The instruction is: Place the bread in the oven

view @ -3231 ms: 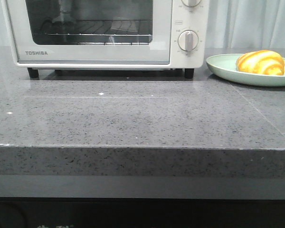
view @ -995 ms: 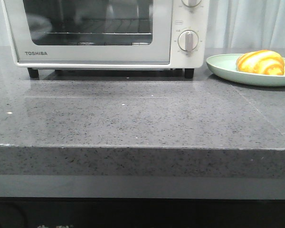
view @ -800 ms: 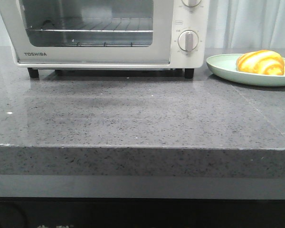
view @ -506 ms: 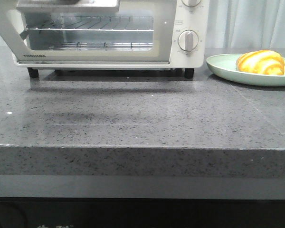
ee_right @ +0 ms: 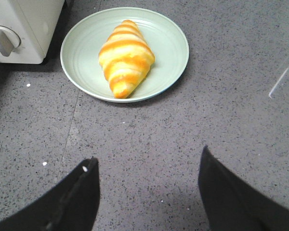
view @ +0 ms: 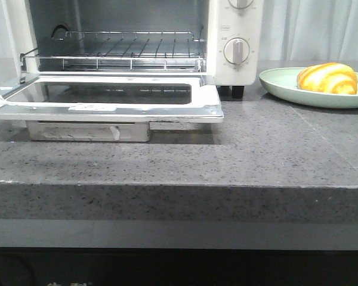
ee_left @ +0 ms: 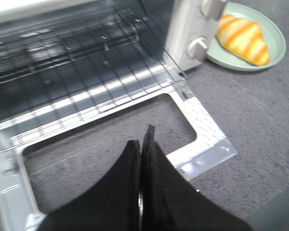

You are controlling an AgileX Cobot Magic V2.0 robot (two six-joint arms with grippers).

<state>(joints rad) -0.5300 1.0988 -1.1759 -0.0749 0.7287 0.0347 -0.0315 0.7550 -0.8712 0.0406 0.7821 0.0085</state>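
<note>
A grey speckled counter (view: 227, 161) ran before pale curtains (view: 310, 30). At the left stood the oven (view: 232, 36), its door (view: 107, 104) dropped flat, the rack (view: 125, 50) bare. The left gripper (ee_left: 142, 144) hung over the door, fingers pressed together on nothing. Right of the oven, just beside its knobs (view: 236, 50), the bread (view: 327, 78) lay on a plate (view: 280, 86). The right gripper (ee_right: 147, 183) hovered near it, spread wide, with only bare counter between.
</note>
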